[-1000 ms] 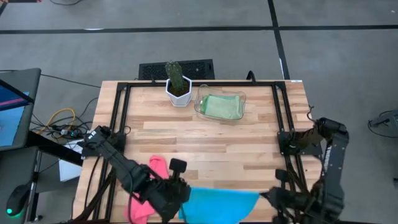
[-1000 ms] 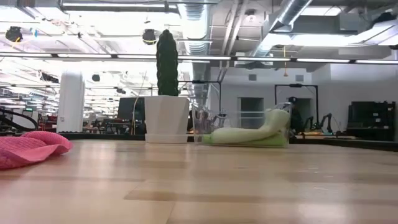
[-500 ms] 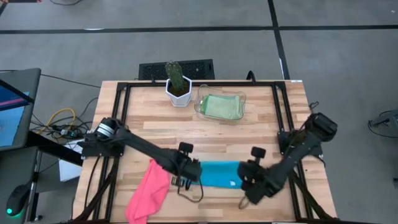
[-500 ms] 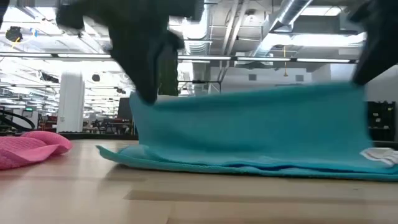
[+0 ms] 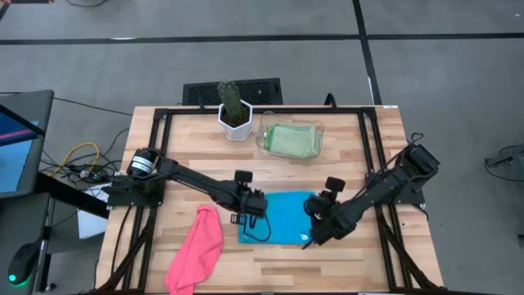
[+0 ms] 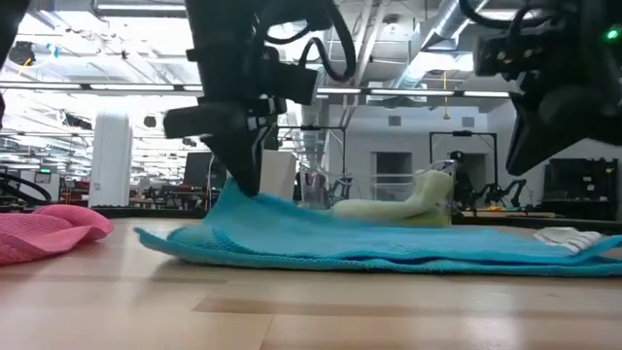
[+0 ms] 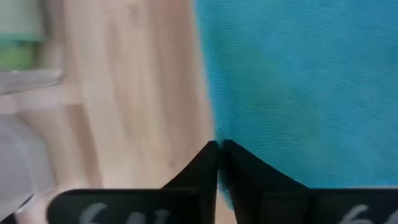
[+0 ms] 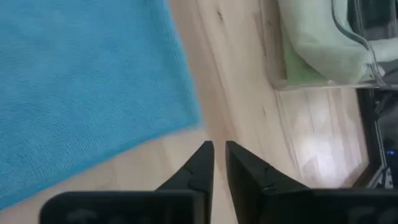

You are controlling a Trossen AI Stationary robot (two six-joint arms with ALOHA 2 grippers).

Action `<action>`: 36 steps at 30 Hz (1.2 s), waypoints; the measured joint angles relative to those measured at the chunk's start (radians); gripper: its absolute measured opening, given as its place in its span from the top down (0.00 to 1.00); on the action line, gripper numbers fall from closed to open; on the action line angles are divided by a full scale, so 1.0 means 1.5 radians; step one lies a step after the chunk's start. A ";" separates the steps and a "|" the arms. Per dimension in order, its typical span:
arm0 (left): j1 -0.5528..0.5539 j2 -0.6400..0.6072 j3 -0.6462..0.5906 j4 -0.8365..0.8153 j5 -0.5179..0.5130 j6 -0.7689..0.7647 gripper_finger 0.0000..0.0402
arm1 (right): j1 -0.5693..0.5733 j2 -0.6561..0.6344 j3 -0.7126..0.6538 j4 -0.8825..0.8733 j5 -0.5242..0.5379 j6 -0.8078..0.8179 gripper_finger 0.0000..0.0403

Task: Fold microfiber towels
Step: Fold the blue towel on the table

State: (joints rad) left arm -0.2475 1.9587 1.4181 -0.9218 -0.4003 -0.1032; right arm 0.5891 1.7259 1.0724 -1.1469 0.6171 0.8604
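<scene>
I hold the turquoise towel (image 5: 278, 220) at its left edge with the left pincer (image 5: 255, 205); in the left wrist view the fingers (image 7: 205, 165) are pressed together on the cloth's edge. The right pincer (image 5: 313, 215) sits at the towel's right edge. In the right wrist view its fingers (image 8: 202, 163) stand narrow with a thin gap, over bare wood just beside the towel, so I judge that it holds nothing.

The towel lies nearly flat on the surface (image 5: 205, 168), in front of the clear tray (image 5: 264, 139), which holds a folded green towel (image 5: 291, 141). The pink towel (image 5: 196, 246) lies crumpled to the left of the turquoise one. The potted cactus (image 5: 233, 106) stands just left of the tray.

I judge the step in hand to be laying the towel down doubled over, to finish a fold in half. To do it well:

1. Lower the left pincer until the raised corner, visible in the low view, rests on the layer below.
2. Release only when both side edges lie straight and parallel.
3. Keep both pincers clear of the pink towel.
4. Regrasp matching corners at equal height.
</scene>
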 joint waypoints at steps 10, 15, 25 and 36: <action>0.009 -0.002 0.000 0.003 -0.021 -0.043 0.72 | 0.063 -0.039 -0.012 0.157 0.148 0.052 0.72; -0.053 -0.040 -0.036 0.167 -0.006 -0.106 0.73 | 0.161 -0.045 -0.076 0.417 0.256 -0.030 0.74; -0.156 -0.060 -0.253 0.627 -0.022 -0.127 0.98 | 0.184 0.021 -0.220 0.818 0.287 -0.141 0.85; -0.232 -0.059 -0.307 0.629 -0.016 -0.259 1.00 | 0.145 0.094 -0.236 0.902 0.197 -0.177 0.97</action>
State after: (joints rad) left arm -0.5951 1.8698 0.9583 0.0213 -0.4238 -0.4918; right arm 0.8073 1.8666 0.7186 0.2065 0.9129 0.5946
